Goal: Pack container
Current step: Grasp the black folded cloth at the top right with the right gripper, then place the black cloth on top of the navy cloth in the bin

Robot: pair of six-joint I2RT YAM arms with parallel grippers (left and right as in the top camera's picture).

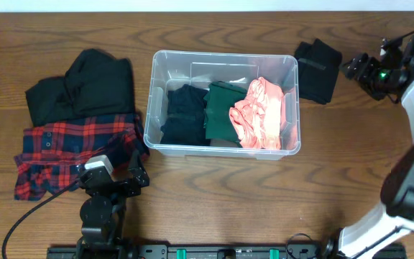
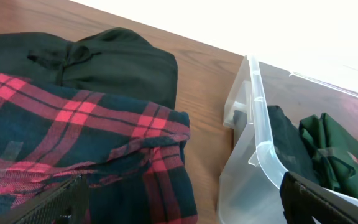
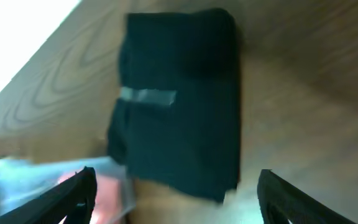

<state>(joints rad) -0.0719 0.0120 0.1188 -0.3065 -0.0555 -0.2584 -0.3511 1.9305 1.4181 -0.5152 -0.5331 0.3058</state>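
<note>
The container [image 1: 221, 152] sat mid-desk [image 1: 236, 205], open-topped. It already held a dark navy garment [image 1: 184, 114], a green one [image 1: 220, 109] and a crumpled salmon-pink one [image 1: 259, 115] side by side. It looked like thin, clear plastic: probably light and fairly stiff, with smooth walls that would likely slip under a pinch. The moulded rim looked the safest hold, ideally at a long side so the box would not twist.

The clothes left to pack were soft and limp. A black hoodie [image 1: 85, 88] and a red plaid shirt [image 1: 67, 147] lay to the container's left, and a folded black garment [image 3: 179, 93] to its right.

The left fingers [image 2: 61, 200] were spread apart over the plaid shirt, holding nothing. The right fingers [image 3: 58, 199] were also apart, hanging above the folded black piece.

The container's base was buried under cloth. The right wrist view was blurred, so the pale strip on the black garment could not be identified. The left wrist view cut off most of the plaid shirt.
</note>
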